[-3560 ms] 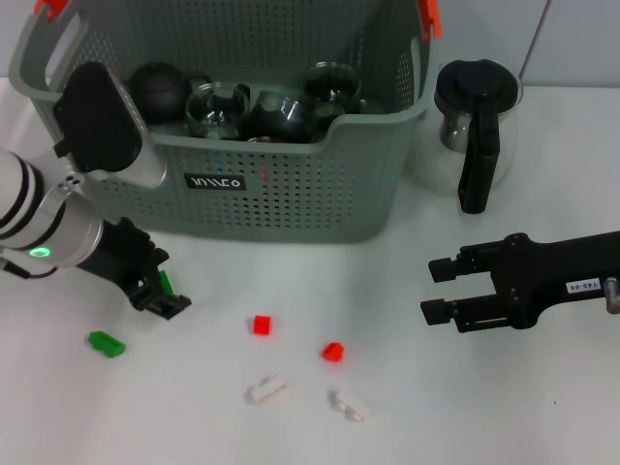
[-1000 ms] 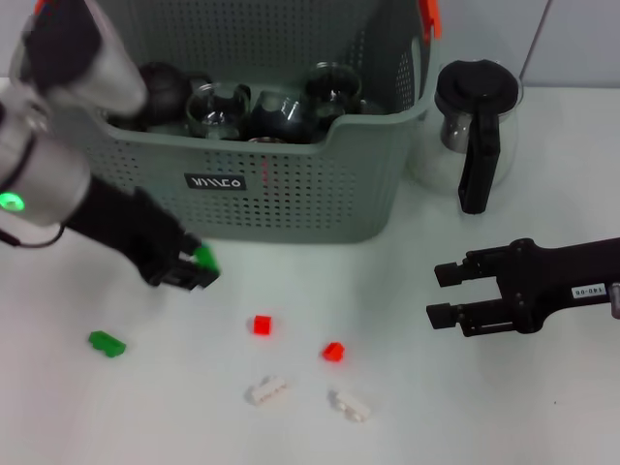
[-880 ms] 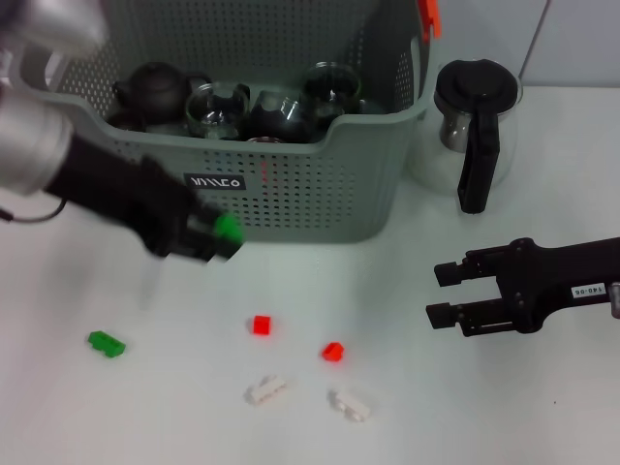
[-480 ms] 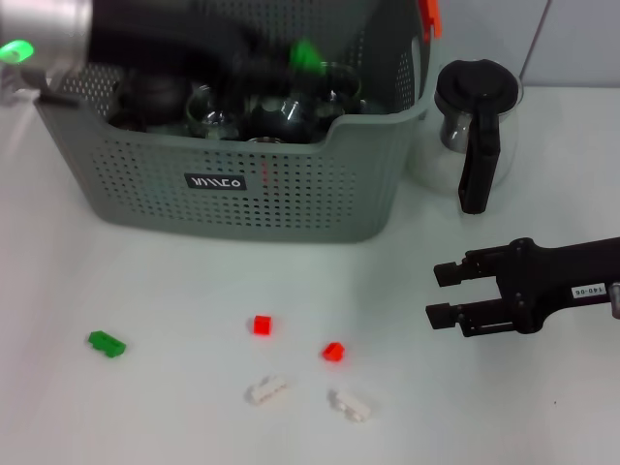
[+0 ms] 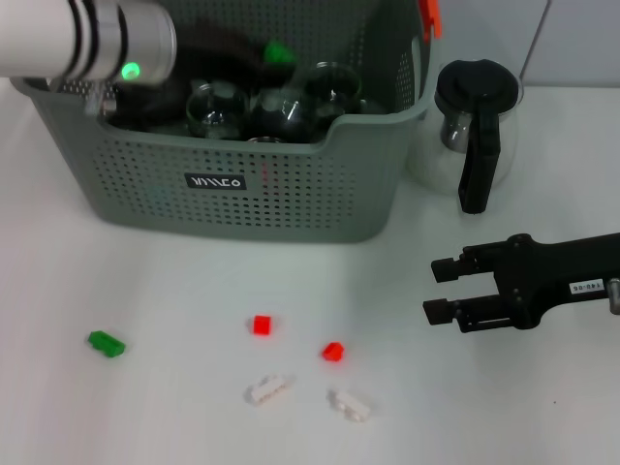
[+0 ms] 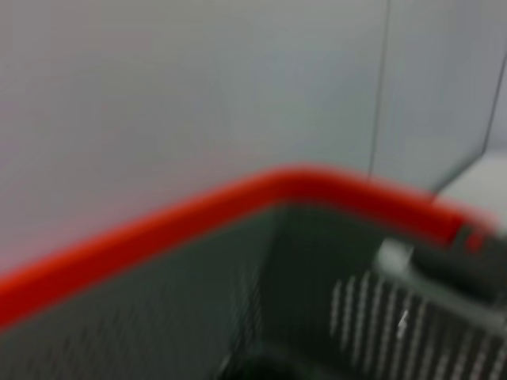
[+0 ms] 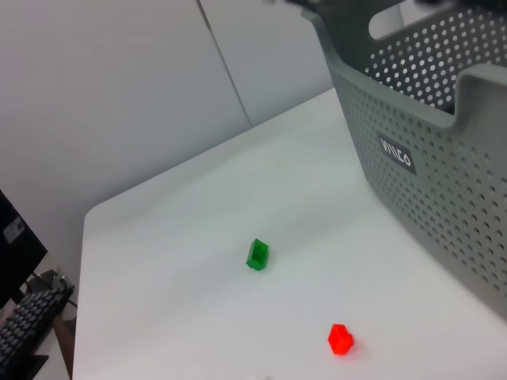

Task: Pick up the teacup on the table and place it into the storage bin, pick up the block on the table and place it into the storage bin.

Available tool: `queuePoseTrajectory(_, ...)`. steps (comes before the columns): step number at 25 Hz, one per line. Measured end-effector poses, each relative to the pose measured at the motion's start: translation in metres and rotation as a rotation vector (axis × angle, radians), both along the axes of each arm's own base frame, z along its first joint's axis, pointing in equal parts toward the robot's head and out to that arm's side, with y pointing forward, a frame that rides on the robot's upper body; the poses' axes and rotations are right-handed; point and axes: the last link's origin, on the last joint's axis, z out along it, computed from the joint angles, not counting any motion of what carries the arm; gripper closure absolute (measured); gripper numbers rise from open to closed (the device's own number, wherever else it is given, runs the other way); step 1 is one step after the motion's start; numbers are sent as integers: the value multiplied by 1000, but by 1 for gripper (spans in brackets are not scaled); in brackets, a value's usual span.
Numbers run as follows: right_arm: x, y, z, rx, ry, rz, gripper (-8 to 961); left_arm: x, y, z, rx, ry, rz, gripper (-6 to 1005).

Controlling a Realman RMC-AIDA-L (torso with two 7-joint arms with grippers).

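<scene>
White table (image 5: pixel 126 281); green block (image 5: pixel 280 51) at left claw (image 5: pixel 254 53) above storage bin (image 5: pixel 291 184).

The left arm (image 5: pixel 92 39) is a thick white cylinder with black rings, ending in a silver collar that carries a small glowing green light; beyond it the body turns black. The right arm (image 5: pixel 572 281) is matte black and boxy, with a small white label printed in dark characters and a silver fitting behind it.
</scene>
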Motion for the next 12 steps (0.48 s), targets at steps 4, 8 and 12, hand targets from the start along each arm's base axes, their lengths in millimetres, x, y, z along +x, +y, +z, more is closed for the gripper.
queuePoseTrajectory(4,-1,2,1,4,-3,2,254,-12,2,-13,-24,93,53,453)
queuePoseTrajectory(8,-2,3,1,7,-5,5,254,-14,5,-12,-5,115,99,440)
queuePoseTrajectory(12,-1,3,1,8,-6,6,254,-11,7,-9,6,109,111,426)
